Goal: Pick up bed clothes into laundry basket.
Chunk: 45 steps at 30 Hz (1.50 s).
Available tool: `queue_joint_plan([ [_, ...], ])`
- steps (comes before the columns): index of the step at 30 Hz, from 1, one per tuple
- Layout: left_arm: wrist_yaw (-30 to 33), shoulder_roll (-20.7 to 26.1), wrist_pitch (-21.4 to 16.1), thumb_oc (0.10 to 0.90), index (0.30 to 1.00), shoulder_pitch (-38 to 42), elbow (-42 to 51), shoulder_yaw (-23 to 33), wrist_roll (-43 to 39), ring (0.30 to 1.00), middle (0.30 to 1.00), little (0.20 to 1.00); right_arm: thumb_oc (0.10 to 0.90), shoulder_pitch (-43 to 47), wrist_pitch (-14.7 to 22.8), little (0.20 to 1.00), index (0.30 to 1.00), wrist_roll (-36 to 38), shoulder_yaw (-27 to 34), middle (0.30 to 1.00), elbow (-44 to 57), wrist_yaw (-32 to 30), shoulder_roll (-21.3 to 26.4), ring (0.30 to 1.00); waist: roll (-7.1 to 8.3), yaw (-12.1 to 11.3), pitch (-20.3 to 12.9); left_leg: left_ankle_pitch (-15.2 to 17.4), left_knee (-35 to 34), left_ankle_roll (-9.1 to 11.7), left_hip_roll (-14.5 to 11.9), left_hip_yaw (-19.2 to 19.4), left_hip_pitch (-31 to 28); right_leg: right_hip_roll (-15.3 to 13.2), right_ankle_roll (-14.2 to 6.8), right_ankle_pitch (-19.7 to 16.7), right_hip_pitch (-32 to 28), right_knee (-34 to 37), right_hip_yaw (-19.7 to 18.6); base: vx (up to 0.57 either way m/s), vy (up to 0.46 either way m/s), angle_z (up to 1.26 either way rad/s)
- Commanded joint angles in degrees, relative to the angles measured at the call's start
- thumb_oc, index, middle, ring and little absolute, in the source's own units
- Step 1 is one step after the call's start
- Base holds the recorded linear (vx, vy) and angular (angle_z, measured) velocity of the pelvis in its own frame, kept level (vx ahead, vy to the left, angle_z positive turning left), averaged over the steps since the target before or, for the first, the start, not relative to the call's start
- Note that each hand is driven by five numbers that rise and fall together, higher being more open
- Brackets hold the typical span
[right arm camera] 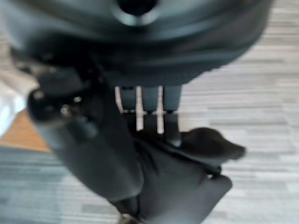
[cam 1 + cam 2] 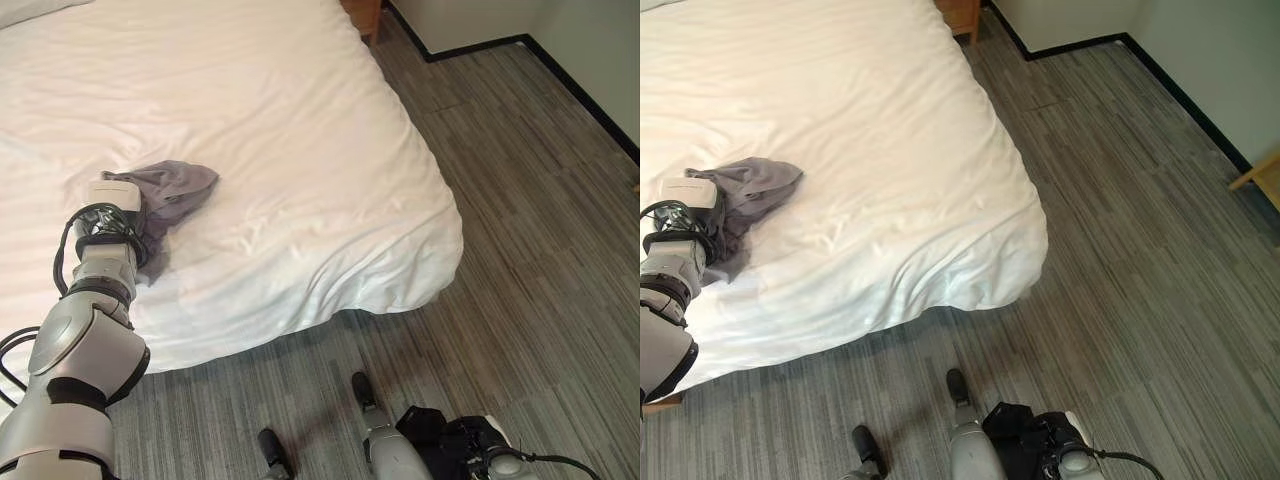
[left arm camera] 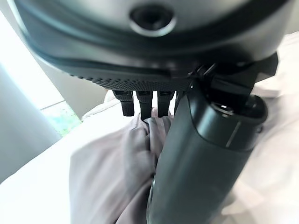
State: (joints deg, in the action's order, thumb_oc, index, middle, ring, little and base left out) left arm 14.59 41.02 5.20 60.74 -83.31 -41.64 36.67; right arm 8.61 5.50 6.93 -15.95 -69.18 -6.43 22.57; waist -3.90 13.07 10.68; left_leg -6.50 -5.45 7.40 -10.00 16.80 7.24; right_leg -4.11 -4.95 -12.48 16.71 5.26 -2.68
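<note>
A crumpled grey garment (image 2: 182, 185) lies on the white bed (image 2: 320, 130), near its left side. My left arm reaches over the mattress edge to it. In the left wrist view my left hand (image 3: 201, 158) has its fingers spread over the grey garment (image 3: 112, 172), with the thumb laid against the fabric. A black cloth (image 2: 445, 432) hangs low over the floor in front of the bed. My right hand (image 1: 88, 154) is shut on this black cloth (image 1: 187, 186), which is pinched between thumb and fingers.
The bed's corner (image 2: 440, 250) juts over grey striped flooring (image 2: 540, 200) that stretches to the right. A wooden piece of furniture (image 2: 365, 12) stands at the bed's far corner, and a dark skirting board (image 2: 570, 75) runs along the wall. Another wooden edge (image 2: 1265, 172) shows at far right.
</note>
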Motion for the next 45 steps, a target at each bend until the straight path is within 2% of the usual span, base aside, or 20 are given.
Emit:
queue_joint_plan([
  [1,2.8,4.2,2.7,0.8,0.9,5.1,-0.8,2.9,-0.5,0.9,0.9,0.9,0.4,3.4,-0.5,0.3,0.3,-1.1,-2.3,0.3,0.0,-1.5,2.4,0.3,2.52,0.6,3.6,3.3,0.5,0.8,-1.7,-0.5,1.5,-2.9,-4.7,9.1,-1.7,-0.3,0.6,-0.02,0.039,0.03],
  [5,2.5,4.3,2.5,0.8,0.9,6.4,-0.4,2.1,-1.0,0.9,0.9,0.9,0.4,4.6,-0.5,0.3,0.3,-1.4,-2.5,0.3,0.6,-2.3,2.9,0.3,3.78,0.8,5.3,2.5,0.5,0.8,-2.1,-1.0,3.9,-2.6,-4.6,8.1,0.6,-0.3,0.5,-0.05,0.005,0.0],
  [6,2.3,4.7,2.3,0.8,0.9,7.9,-0.5,1.1,-0.9,0.9,0.9,0.9,0.4,4.7,0.0,0.3,0.3,-1.5,-2.3,0.3,1.2,-2.8,3.2,0.3,4.4,1.0,6.7,1.9,0.5,0.9,-2.5,-1.4,5.8,-2.5,-4.5,7.7,2.3,-0.3,0.7,-0.06,-0.011,-0.02],
  [12,2.8,6.3,1.7,0.8,0.9,13.5,-0.6,-2.3,-0.6,0.9,0.9,0.9,0.4,4.1,1.8,0.3,0.3,-1.0,-2.3,0.3,4.6,-4.1,2.1,0.3,5.67,1.7,8.7,-0.1,0.5,1.5,-4.0,-2.6,12.4,-2.4,-4.7,6.5,8.5,-0.3,0.9,-0.07,-0.029,0.03],
  [13,3.0,6.9,1.6,0.588,0.582,13.7,-0.8,-2.5,-0.7,0.582,0.582,0.582,0.4,3.9,1.9,0.3,0.3,-1.1,-2.6,0.3,4.8,-4.1,1.8,0.3,5.71,1.6,8.6,-0.1,0.5,1.5,-4.2,-2.6,12.8,-2.3,-4.7,6.6,8.8,-0.3,0.7,0.0,0.0,0.0],
  [14,3.5,7.6,1.3,0.4,0.3,14.1,-0.6,-2.8,-0.9,0.3,0.3,0.3,0.4,3.6,2.1,0.3,0.3,-1.1,-2.7,0.3,5.2,-3.9,1.8,0.3,5.69,1.5,8.4,-0.2,0.5,1.5,-4.4,-2.6,12.9,-2.3,-4.7,6.7,8.8,-0.3,0.7,0.01,-0.005,-0.13],
  [19,5.6,9.6,1.2,0.4,0.3,14.7,0.6,-3.2,-1.1,0.3,0.3,0.3,0.4,1.9,2.6,0.3,0.3,-0.1,-2.8,0.3,5.2,-3.0,1.8,0.3,5.21,0.7,7.5,0.1,0.5,1.7,-4.4,-2.6,10.4,-2.4,-4.6,7.5,6.2,-0.3,1.3,0.01,-0.016,-0.1],
  [21,7.1,12.4,1.1,0.4,0.3,17.2,3.7,-3.9,-2.6,0.3,0.3,0.3,0.4,-1.5,2.7,0.3,0.3,0.5,-2.9,0.3,5.6,-1.5,1.3,0.3,4.03,0.2,5.9,0.7,0.5,1.8,-3.8,-2.8,7.4,-2.8,-4.5,8.4,2.7,-0.3,1.9,0.07,0.0,0.03],
  [23,8.6,13.2,1.0,0.4,0.3,18.8,6.8,-4.0,-3.7,0.3,0.3,0.3,0.4,-3.9,2.5,0.3,0.3,0.5,-3.0,0.3,5.8,-0.5,0.5,0.3,3.19,-0.4,4.6,1.3,0.5,1.7,-3.1,-3.0,5.3,-3.1,-4.5,9.1,0.0,-0.3,3.0,0.1,-0.004,0.1],
  [28,11.5,10.6,-0.8,0.4,0.3,21.5,14.5,-1.2,-8.0,0.3,0.3,0.3,0.4,-6.4,1.5,0.3,0.3,-0.2,-3.2,0.3,5.4,1.4,-1.2,0.3,1.65,-2.4,1.3,2.6,0.5,1.0,-1.4,-4.5,-0.8,-3.6,-4.5,11.5,-7.5,-0.3,5.7,0.07,-0.013,0.28],
  [30,12.1,10.0,-0.9,0.4,0.3,21.1,15.4,-0.6,-8.3,0.3,0.3,0.3,0.4,-6.1,1.2,0.3,0.3,-0.3,-3.0,0.3,5.2,1.6,-1.2,0.3,1.58,-2.8,0.7,2.7,0.5,0.9,-1.2,-5.0,-1.8,-3.6,-4.5,11.9,-9.0,-0.3,6.1,0.05,-0.013,0.47],
  [33,13.7,7.5,-2.3,0.4,0.3,20.6,21.1,2.2,-11.3,0.3,0.3,0.3,0.4,-4.9,0.3,0.3,0.3,-0.7,-2.7,0.3,4.8,1.7,-1.2,0.3,1.24,-4.4,-1.9,3.1,0.5,0.7,-0.8,-6.4,-4.9,-3.7,-4.5,13.1,-13.6,-0.3,8.3,0.04,-0.018,0.37],
  [36,15.8,7.1,-5.0,0.4,0.3,15.9,36.0,8.8,-16.4,0.3,0.3,0.3,0.4,-4.3,-0.2,0.3,0.3,2.7,1.3,0.3,5.7,0.4,-1.6,0.3,1.27,-5.5,-3.4,3.6,0.5,0.6,-0.8,-7.6,-7.0,-3.5,-4.4,14.0,-16.6,-0.3,9.6,0.05,-0.002,0.25],
  [37,17.1,5.8,-6.8,0.4,0.3,11.6,44.1,14.0,-20.3,0.3,0.3,0.3,0.4,-2.8,0.0,0.3,0.3,5.7,3.8,0.3,7.7,-1.1,-1.2,0.3,1.11,-6.3,-4.1,3.7,0.5,0.5,-0.8,-8.0,-7.5,-3.4,-4.3,14.2,-17.3,-0.3,9.9,0.04,0.033,0.28],
  [39,17.0,2.4,-10.7,0.4,0.3,2.8,58.5,20.4,-24.4,0.3,0.3,0.3,0.4,0.3,0.5,0.3,0.3,8.4,6.8,0.3,12.5,-4.0,-0.4,0.3,0.98,-8.3,-5.1,4.4,0.5,0.2,-0.8,-8.7,-8.9,-3.3,-4.1,14.9,-18.9,-0.3,10.4,0.03,0.046,0.2],
  [41,14.9,-1.5,-12.7,0.4,0.3,-3.4,68.0,22.6,-25.6,0.3,0.3,0.3,0.4,4.8,1.2,0.3,0.3,9.8,9.2,0.3,16.6,-6.5,2.1,0.3,1.1,-10.3,-5.7,4.7,0.5,-0.1,-0.9,-9.0,-10.0,-2.8,-3.8,15.3,-20.0,-0.3,10.4,0.01,0.053,0.01],
  [43,12.6,-6.2,-14.6,0.4,0.3,-9.2,76.8,23.8,-27.1,0.3,0.3,0.3,0.4,10.8,1.2,0.3,0.3,9.1,9.7,0.3,20.2,-9.0,5.7,0.3,1.69,-13.5,-5.8,5.1,1.2,-0.8,-0.3,-9.9,-10.4,-2.7,-3.5,14.8,-19.9,-0.3,9.7,-0.07,0.044,-0.03],
  [45,9.1,-12.0,-16.4,0.4,0.3,-13.5,81.7,21.5,-28.4,0.3,0.3,0.3,0.4,18.5,0.8,0.3,0.3,6.9,8.6,0.3,20.4,-10.7,12.6,0.3,3.1,-16.9,-4.4,8.7,8.1,-1.2,1.6,-14.3,-8.0,-3.2,-3.2,14.5,-19.9,-0.3,9.1,-0.13,-0.007,-0.17],
])
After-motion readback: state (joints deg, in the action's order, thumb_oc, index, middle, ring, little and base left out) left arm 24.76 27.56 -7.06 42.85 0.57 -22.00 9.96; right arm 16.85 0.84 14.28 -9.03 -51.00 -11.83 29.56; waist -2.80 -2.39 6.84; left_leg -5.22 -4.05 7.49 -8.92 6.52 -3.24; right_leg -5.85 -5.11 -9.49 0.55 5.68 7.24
